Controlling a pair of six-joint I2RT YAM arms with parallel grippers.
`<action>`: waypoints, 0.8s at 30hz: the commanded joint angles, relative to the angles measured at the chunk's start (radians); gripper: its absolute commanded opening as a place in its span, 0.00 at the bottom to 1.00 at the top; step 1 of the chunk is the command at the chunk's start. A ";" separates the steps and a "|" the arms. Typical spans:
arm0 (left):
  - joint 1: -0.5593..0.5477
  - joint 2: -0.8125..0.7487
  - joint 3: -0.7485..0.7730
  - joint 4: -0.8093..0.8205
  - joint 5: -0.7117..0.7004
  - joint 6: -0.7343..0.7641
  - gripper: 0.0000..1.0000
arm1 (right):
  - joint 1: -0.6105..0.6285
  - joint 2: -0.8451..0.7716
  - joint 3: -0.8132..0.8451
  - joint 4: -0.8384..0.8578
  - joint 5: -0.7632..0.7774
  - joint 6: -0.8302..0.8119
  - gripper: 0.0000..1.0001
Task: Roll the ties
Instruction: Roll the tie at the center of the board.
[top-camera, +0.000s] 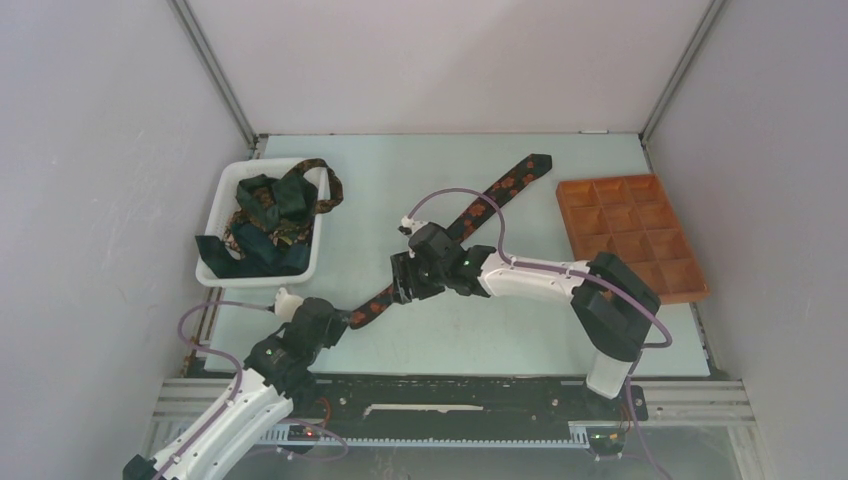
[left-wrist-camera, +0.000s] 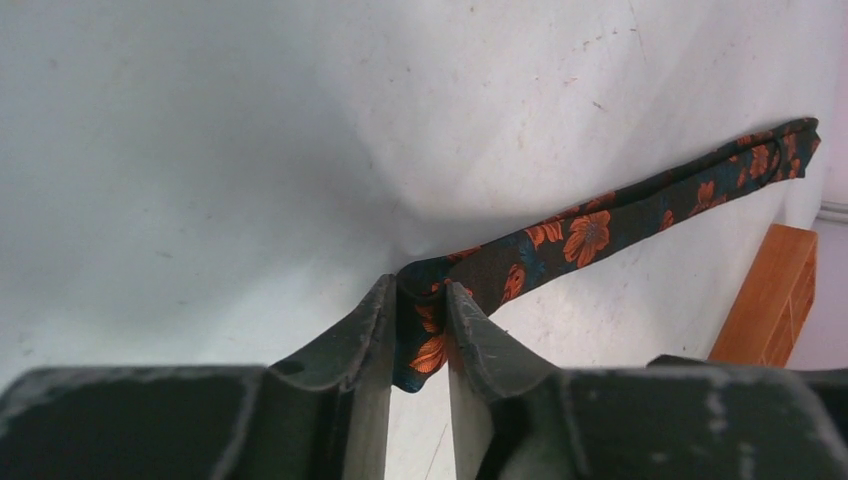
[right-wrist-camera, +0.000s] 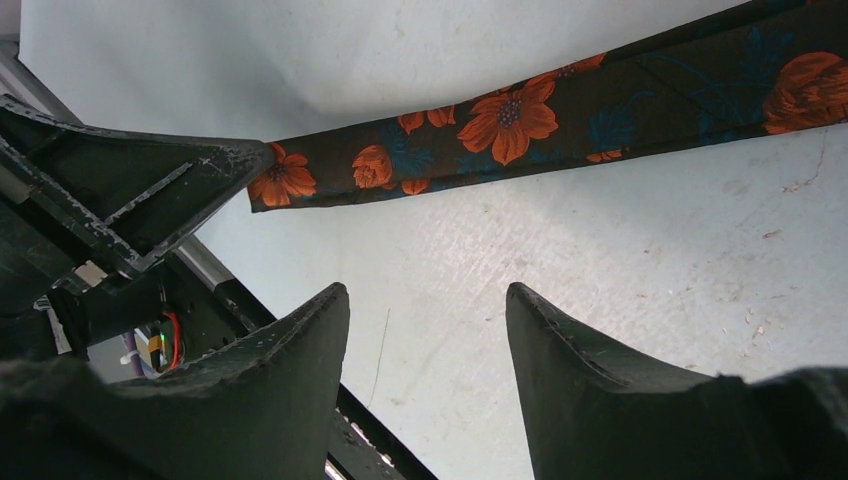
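Observation:
A dark tie with orange flowers (top-camera: 505, 187) lies stretched diagonally across the table, its wide pointed end at the far right. My left gripper (top-camera: 338, 322) is shut on its narrow near end; the left wrist view shows that end (left-wrist-camera: 432, 340) pinched between the fingers (left-wrist-camera: 372, 325). My right gripper (top-camera: 404, 291) is open and empty, hovering just above the table beside the tie's near part. In the right wrist view the tie (right-wrist-camera: 520, 125) runs across the top, beyond the spread fingertips (right-wrist-camera: 330, 310). Several more ties (top-camera: 268, 215) lie heaped in the white bin.
The white bin (top-camera: 316, 255) stands at the left. An orange-brown compartment tray (top-camera: 630, 235) lies at the right, also in the left wrist view (left-wrist-camera: 775, 295). The table's near edge and rail (top-camera: 460, 385) run below the grippers.

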 joint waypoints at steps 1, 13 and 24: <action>-0.005 -0.007 -0.021 0.063 0.025 0.052 0.22 | 0.005 0.018 0.017 0.046 -0.006 0.012 0.62; -0.040 -0.038 -0.029 0.117 0.033 0.165 0.00 | 0.005 0.047 0.017 0.086 -0.028 0.030 0.61; -0.054 -0.027 0.057 0.047 0.001 0.389 0.00 | 0.025 0.119 0.114 0.081 -0.072 0.058 0.58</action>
